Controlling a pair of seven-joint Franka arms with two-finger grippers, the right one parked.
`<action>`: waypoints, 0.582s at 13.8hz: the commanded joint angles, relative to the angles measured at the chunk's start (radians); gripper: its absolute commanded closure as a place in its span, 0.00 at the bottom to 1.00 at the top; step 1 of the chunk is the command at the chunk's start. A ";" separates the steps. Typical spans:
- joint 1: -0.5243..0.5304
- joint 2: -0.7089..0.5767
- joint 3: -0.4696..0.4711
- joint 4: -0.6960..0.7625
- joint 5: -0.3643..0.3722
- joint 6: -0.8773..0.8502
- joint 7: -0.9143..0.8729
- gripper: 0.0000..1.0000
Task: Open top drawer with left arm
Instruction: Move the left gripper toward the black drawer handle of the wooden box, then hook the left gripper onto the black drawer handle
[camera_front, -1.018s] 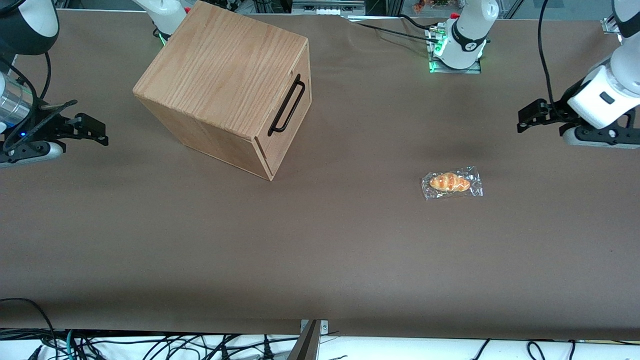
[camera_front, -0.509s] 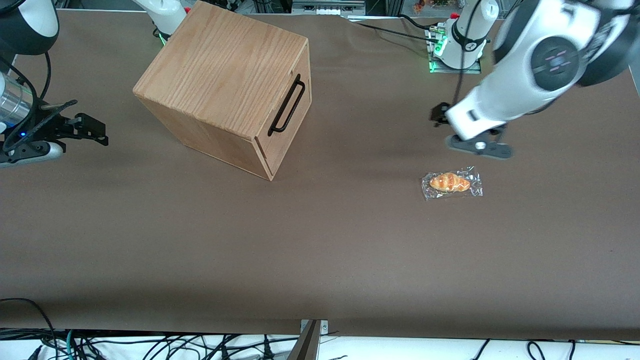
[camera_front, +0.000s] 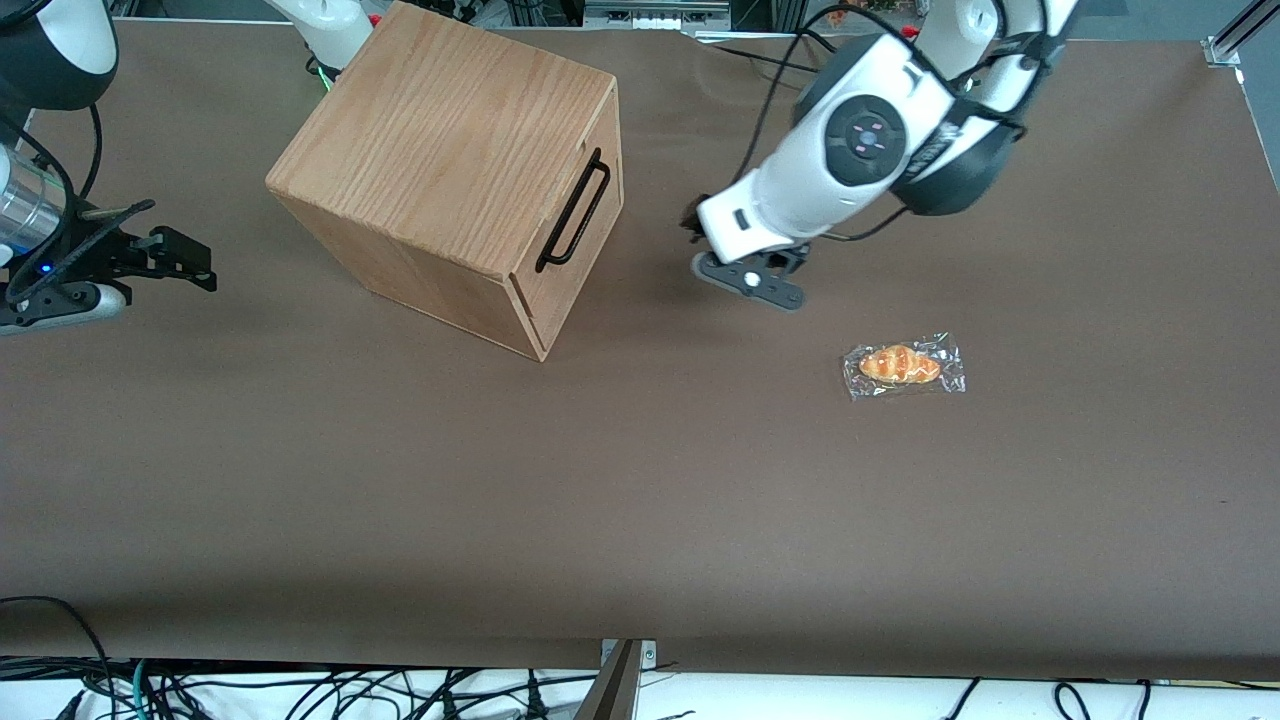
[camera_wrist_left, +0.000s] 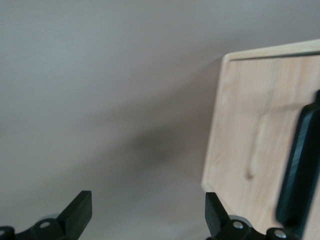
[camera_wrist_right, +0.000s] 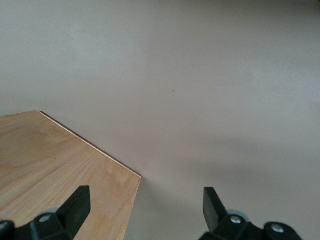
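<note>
The oak cabinet (camera_front: 450, 130) stands angled on the brown table. Its top drawer (camera_front: 592, 250) is shut, with the long black bar handle (camera_front: 573, 212) across its front. The left arm (camera_front: 860, 140) reaches in from its base, and its gripper (camera_front: 695, 228) hangs well above the table, in front of the drawer and a short gap from it. In the left wrist view the gripper (camera_wrist_left: 147, 212) is open with only bare table between its fingers. The drawer front (camera_wrist_left: 250, 140) and handle (camera_wrist_left: 300, 165) lie just ahead, off to one side of the fingers.
A wrapped pastry (camera_front: 903, 366) lies on the table, nearer to the front camera than the gripper and toward the working arm's end. Cables hang along the table's near edge (camera_front: 400, 690). The right wrist view shows the cabinet top (camera_wrist_right: 50, 160).
The left arm has swung from the working arm's end of the table toward the cabinet. Its gripper now hangs close in front of the drawer. The drawer has not moved.
</note>
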 joint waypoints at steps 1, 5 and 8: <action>-0.083 0.064 0.003 0.047 -0.037 0.070 -0.053 0.00; -0.135 0.150 0.003 0.148 -0.108 0.077 -0.088 0.00; -0.146 0.180 0.003 0.155 -0.124 0.079 -0.082 0.00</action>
